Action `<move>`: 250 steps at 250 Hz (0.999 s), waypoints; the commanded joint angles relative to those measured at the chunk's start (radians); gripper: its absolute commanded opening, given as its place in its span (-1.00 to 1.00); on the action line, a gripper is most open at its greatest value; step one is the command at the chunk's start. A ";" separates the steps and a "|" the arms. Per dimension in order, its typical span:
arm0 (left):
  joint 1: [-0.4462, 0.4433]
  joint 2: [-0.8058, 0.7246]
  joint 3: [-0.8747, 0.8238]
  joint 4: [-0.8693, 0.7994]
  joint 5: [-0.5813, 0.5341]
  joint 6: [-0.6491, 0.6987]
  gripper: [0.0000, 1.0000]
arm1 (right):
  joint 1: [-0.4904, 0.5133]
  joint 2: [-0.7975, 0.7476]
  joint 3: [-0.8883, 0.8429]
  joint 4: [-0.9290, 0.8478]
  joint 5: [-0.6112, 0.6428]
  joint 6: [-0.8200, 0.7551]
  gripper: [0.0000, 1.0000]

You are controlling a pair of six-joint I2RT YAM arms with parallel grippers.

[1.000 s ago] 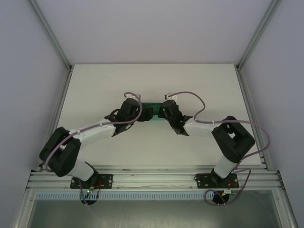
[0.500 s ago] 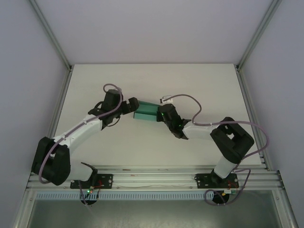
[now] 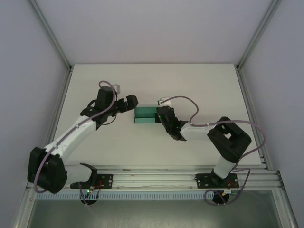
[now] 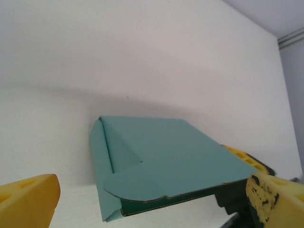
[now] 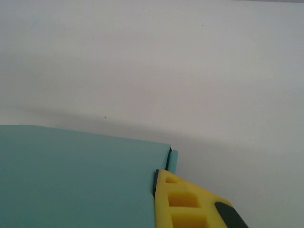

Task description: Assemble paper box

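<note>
Teal-green thin card paper box [image 3: 144, 114]: long axis left-right on white table [image 3: 199, 85]. Right pincer [image 3: 158, 115] grips its right end. Left pincer [image 3: 131, 102] gapes wide, just off its left end.

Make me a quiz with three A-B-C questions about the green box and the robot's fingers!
1. Where is the teal-green card paper box? A near the middle of the white table; B on the metal rail; C in the far left corner.
2. What colour are the left fingers? A red; B yellow; C blue.
3. The left fingers are: A shut on the box; B shut on a cable; C open, off the box.
Answers: 1 A, the top view shows it mid-table. 2 B, yellow in the left wrist view. 3 C, they stand wide apart, the box ahead untouched.
</note>
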 commanded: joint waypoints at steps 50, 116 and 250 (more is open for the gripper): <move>0.007 0.129 0.028 -0.013 -0.064 -0.022 1.00 | 0.006 0.029 -0.073 -0.082 -0.064 -0.103 -0.91; 0.015 0.435 0.091 0.100 0.167 -0.051 0.61 | 0.014 0.030 -0.111 -0.034 -0.100 -0.134 -0.79; 0.012 0.550 -0.124 0.391 0.239 -0.140 -0.01 | 0.015 -0.204 -0.178 -0.258 -0.255 -0.131 0.19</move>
